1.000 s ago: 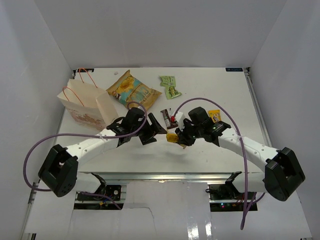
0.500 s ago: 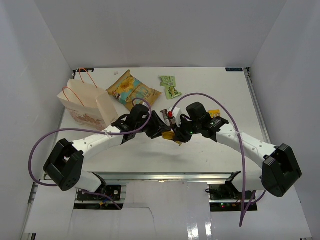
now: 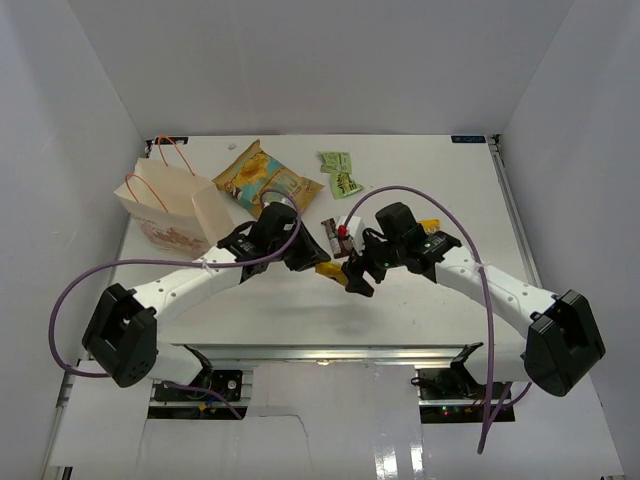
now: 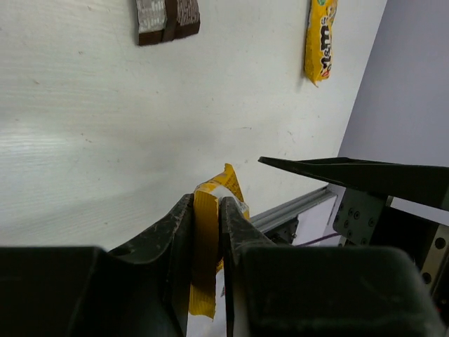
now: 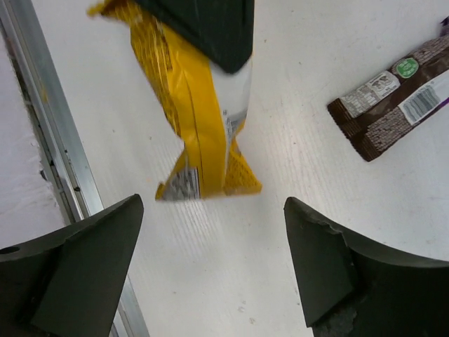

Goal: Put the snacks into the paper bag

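While the left gripper (image 4: 208,203) pinches one yellow bar (image 4: 203,260) tight between its fingers in the middle of the top view, the right gripper (image 5: 210,210) is spread wide just beside it — touching nothing. The paper bag (image 3: 165,205) stands at the upper left of the table (image 3: 430,180), with the chip bag (image 3: 265,180) next to it — the brown bar (image 4: 167,20) and the second yellow bar (image 4: 320,38) lie flat near the grippers.
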Robot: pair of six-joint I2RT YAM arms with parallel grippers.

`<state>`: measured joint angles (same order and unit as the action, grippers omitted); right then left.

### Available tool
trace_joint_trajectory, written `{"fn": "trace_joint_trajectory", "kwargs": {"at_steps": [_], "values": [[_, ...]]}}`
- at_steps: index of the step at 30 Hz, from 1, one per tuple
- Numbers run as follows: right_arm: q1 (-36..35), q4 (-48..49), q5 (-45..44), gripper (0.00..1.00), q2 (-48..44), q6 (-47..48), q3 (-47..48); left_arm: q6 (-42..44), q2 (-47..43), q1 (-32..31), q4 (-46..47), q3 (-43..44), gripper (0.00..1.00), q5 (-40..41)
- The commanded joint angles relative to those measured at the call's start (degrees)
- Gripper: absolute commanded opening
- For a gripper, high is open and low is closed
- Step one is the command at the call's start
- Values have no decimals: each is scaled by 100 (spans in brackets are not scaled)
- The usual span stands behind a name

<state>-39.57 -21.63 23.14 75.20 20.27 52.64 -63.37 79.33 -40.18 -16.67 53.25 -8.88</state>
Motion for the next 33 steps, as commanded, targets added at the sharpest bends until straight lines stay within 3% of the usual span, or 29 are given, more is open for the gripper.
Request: {"fn": "trace_joint_trajectory", "kwargs": {"at_steps": [1, 3, 7, 8, 14, 17, 25, 33], "values": [[239, -403, 349, 88, -348, 756, 439, 693, -488, 116, -1187, 850, 4, 781], [580, -613, 656, 89, -593, 1065, 527, 1368, -628, 177, -1914, 1447, 3, 1475], [1152, -685, 999, 89, -787, 1207, 484, 1880, -743, 204, -2981, 2468, 2, 2486], [1345, -676, 1026, 89, -840, 1207, 466, 2081, -726, 221, -3418, 3062, 2, 2932], [1900, -659, 1228, 90, -893, 1102, 265, 2400, -428, 580, -5272, 5182, 0, 4699], [2049, -650, 1220, 89, -911, 1119, 212, 2584, -331, 975, -5802, 5711, 0, 5054], [2366, -659, 1281, 89, -797, 1137, 238, 3251, -50, 1732, -6033, 6232, 0, 5634], [2595, -667, 1325, 89, -822, 1181, 220, 4157, 311, 2295, -5058, 5846, 1, 5670]]}}
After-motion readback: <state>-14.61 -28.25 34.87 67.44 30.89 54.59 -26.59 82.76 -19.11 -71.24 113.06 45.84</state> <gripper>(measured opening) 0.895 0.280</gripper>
